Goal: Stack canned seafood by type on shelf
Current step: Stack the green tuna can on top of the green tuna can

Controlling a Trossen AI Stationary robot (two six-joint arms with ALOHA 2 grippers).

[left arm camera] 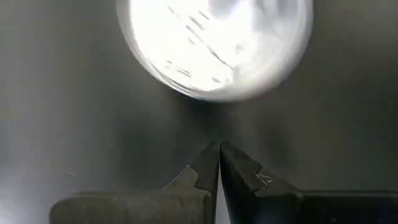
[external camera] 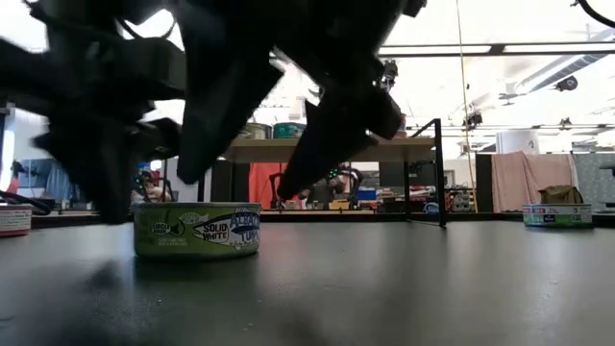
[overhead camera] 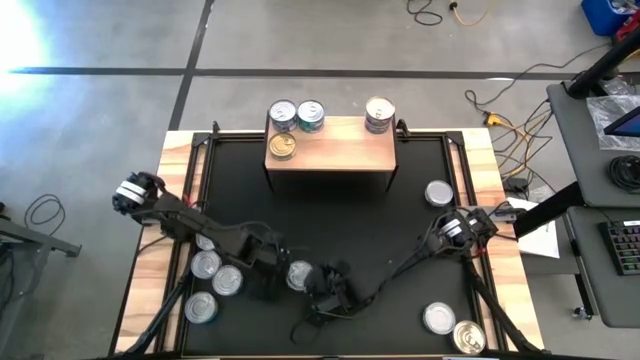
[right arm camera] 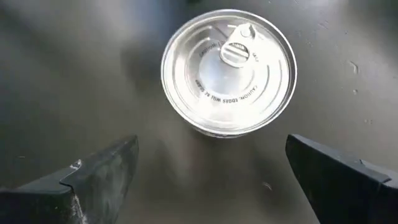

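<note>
Tin [right arm camera: 229,71] just ahead of wide right jaws, apparently untouched

tin [left arm camera: 214,43] top glared out, cropped

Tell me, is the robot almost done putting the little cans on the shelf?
Not yet. The small light wood shelf has four round metal tins on top, one pair stacked. Right now the open right gripper hovers over a silver-topped tin with a green label on the black mat, not gripping it. The shut left gripper waits beside. About eight tins lie around the mat.
</note>
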